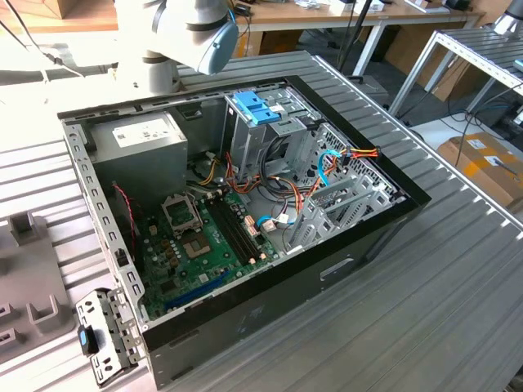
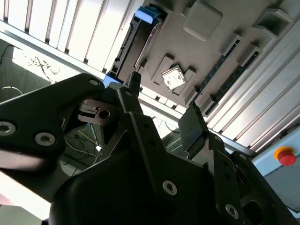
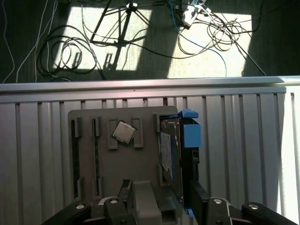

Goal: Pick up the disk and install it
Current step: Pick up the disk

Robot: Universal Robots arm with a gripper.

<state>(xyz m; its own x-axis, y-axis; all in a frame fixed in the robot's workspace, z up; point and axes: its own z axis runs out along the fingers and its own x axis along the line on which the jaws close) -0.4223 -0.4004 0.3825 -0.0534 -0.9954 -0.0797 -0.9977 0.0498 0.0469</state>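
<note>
The disk (image 3: 170,152) is a flat dark drive with bright blue rails. It stands on edge in a slot of a grey fixture tray (image 3: 86,119) on the slatted metal table. In the second wrist view the disk (image 2: 140,40) lies just beyond the fingertips. My gripper (image 3: 161,194) is open above the tray, at the end of the disk nearest the camera. One black finger (image 3: 125,190) is over the tray beside the disk and the other finger (image 3: 199,199) is at the disk's blue rail. Nothing is held between them. In the second wrist view the gripper (image 2: 161,98) also shows its jaws apart.
An open computer case (image 1: 392,208) sits mid-table with a grey power-supply box (image 1: 135,139), a motherboard (image 1: 196,245), loose cables and a blue bracket (image 1: 256,106) on the drive cage. The tray also holds a processor chip (image 3: 124,132) and memory sticks (image 3: 96,154). Cables (image 3: 140,47) litter the floor past the table edge.
</note>
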